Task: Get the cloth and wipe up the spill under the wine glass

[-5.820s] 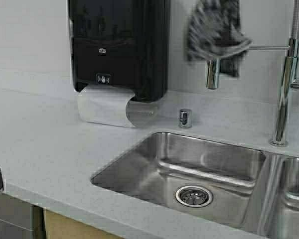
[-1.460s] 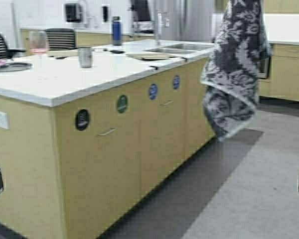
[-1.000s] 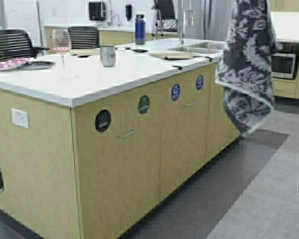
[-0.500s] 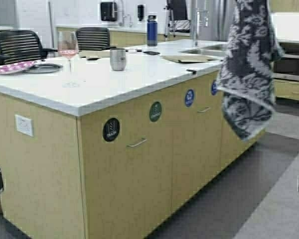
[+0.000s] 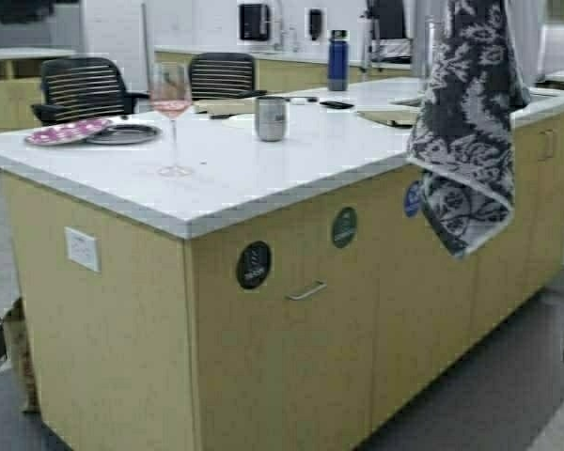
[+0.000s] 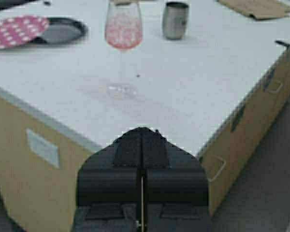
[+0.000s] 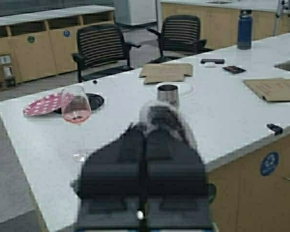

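The right gripper (image 7: 143, 140), clamped on the cloth (image 5: 465, 122), carries it hanging free, seemingly to clear the counter toward the wine glass (image 5: 172, 113) beyond, left gripper (image 6: 142, 140) closed, empty.

Cloth (image 5: 465, 122) hanging beside counter (image 5: 263, 178)

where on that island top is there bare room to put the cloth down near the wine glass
Bare counter runs between the wine glass and the near edge, and from the glass across to the steel tumbler. It is crowded behind the glass, where the pink plate overlaps the dark plate. The cloth hangs off the right pincer.
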You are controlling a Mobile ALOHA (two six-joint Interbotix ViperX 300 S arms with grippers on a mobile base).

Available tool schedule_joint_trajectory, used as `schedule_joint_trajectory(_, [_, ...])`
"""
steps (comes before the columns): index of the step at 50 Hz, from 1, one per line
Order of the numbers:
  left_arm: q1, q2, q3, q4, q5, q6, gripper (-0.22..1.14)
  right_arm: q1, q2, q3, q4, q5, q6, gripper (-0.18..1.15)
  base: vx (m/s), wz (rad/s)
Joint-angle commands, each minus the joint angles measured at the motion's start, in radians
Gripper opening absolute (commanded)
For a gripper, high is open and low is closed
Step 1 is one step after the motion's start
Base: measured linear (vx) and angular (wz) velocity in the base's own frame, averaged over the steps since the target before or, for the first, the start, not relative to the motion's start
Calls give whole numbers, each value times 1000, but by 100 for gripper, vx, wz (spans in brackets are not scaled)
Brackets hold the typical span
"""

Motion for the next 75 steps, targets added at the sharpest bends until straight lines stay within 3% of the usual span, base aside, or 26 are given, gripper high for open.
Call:
schedule_joint_trajectory(1, [-71,144,-78,-5,-89,2,2,3,-12,-25,2,-14,2,6,21,23])
schedule_joint_trajectory(13, [-141,318,-101,-69,-302,18,2,3,-15,-23,2,-14,-3,6,20,24])
schedule_joint_trajectory(46, [-146,641,-247,-84,-394,95,2,3,11,-35,-2,-14,-17,6,19,4])
schedule_joint_trajectory(67, [-146,770,-233,-81,-568,100,2,3,26,-20,-2,-14,-35,6,20,-7])
schedule_joint_trajectory(75, [-146,799,-212,-75,-580,100,9,3,26,-14,-3,-12,-35,6,19,-5])
